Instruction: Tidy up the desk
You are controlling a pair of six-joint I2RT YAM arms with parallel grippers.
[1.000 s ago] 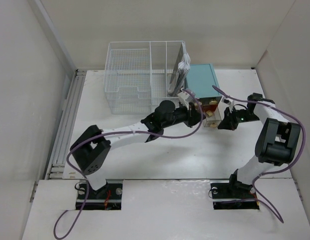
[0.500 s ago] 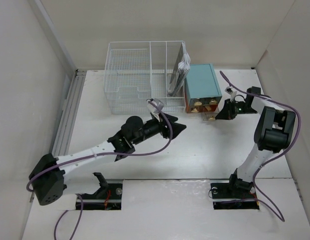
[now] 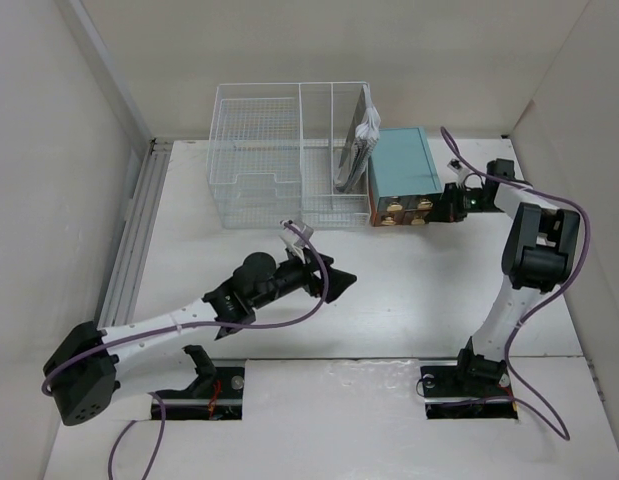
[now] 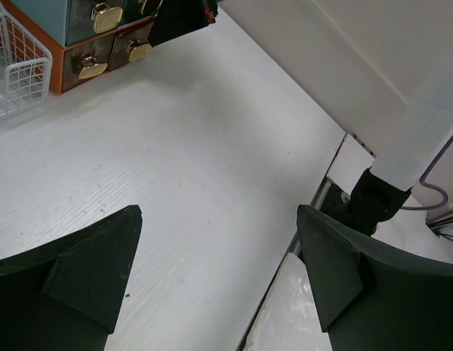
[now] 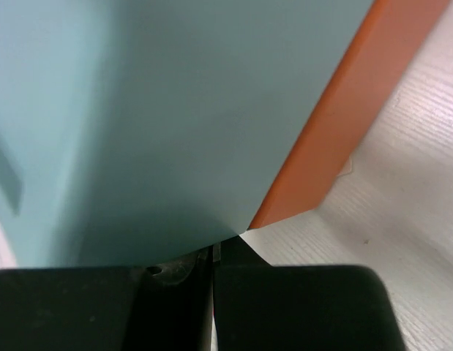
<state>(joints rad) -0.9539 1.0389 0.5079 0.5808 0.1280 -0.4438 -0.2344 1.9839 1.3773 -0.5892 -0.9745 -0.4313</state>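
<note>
Touching the teal drawer box (image 3: 401,160), far right on the counter (image 3: 419,290), the shut right claw (image 3: 451,203) is nearer (left claw (image 3: 341,278) gapes wide).

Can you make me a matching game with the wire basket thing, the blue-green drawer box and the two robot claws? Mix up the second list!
Things:
1. wire rack
2. teal drawer box
3. left gripper
4. right gripper

Clues:
A. shut, close beside the teal drawer box
B. white mesh, at the back of the desk
C. open, above bare tabletop
D. gold knobs on its front

Pairs: 1-B, 2-D, 3-C, 4-A
</note>
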